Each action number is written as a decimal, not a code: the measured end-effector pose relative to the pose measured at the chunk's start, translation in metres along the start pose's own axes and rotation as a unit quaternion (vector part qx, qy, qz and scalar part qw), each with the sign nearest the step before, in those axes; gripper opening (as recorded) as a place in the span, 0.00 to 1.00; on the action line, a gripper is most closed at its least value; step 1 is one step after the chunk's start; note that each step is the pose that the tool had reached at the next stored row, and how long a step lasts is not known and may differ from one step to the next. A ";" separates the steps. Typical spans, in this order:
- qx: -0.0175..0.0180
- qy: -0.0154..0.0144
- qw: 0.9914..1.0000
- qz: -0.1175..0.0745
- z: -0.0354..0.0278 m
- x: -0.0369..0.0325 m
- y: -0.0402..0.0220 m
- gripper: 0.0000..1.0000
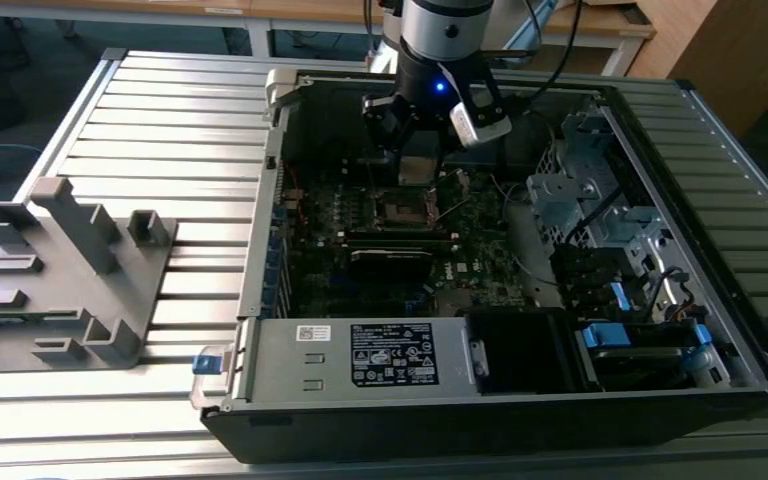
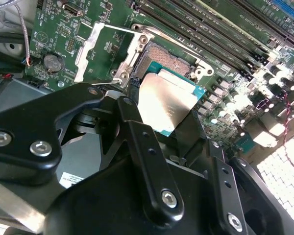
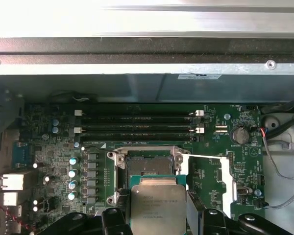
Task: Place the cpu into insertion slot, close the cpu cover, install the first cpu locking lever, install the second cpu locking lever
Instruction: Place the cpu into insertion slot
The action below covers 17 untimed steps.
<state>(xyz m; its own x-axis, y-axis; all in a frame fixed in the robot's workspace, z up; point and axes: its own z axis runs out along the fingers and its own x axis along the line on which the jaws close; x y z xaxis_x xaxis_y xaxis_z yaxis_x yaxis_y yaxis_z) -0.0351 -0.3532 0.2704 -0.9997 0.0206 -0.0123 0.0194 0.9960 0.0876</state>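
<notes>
The arm [image 1: 444,30] comes straight down from above into the open computer case [image 1: 357,365]. Its wrist is vertical and the gripper [image 1: 418,160] hangs just above the insertion slot [image 1: 403,210], a little toward the case's far wall in the exterior view. The jaws are clamped on two opposite edges of the cpu [image 2: 166,103], which is carried flat with its dull silver top facing up toward the wrist.

In both wrist views the cpu overlaps about the half of the insertion slot [image 3: 149,165] nearest the gripper body, and only a strip of the slot's dark pin field is uncovered. Whether the chip's edge touches the slot's metal rim I cannot tell.

The cpu cover [image 2: 85,51] is swung open, clear of the slot, and stands just beside it, between the slot and the round coin battery [image 2: 53,62]. The long memory slots [image 3: 137,125] run along the slot's far side, away from the gripper. All of this sits on the green motherboard [image 3: 210,176].
</notes>
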 end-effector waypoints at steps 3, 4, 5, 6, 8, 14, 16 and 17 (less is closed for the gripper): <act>0.000 0.000 1.000 0.000 0.0005 0.0000 0.0000 0.54; 0.000 0.000 1.000 0.000 0.0005 0.0000 0.0000 0.54; 0.000 0.000 1.000 0.000 0.0006 0.0000 0.0000 0.54; 0.000 0.000 1.000 0.000 0.0006 0.0000 0.0000 0.54; 0.000 0.000 1.000 0.000 0.0006 0.0000 -0.0001 0.54; 0.000 0.000 1.000 0.000 0.0021 0.0000 -0.0002 0.54; 0.000 0.000 1.000 0.000 0.0022 0.0000 -0.0002 0.54; 0.000 0.000 1.000 0.000 0.0022 0.0000 -0.0002 0.54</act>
<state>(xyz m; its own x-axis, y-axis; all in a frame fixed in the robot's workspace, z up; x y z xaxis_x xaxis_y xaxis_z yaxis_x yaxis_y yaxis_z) -0.0351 -0.3532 0.2681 -0.9997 0.0206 -0.0123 0.0194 0.9960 0.0876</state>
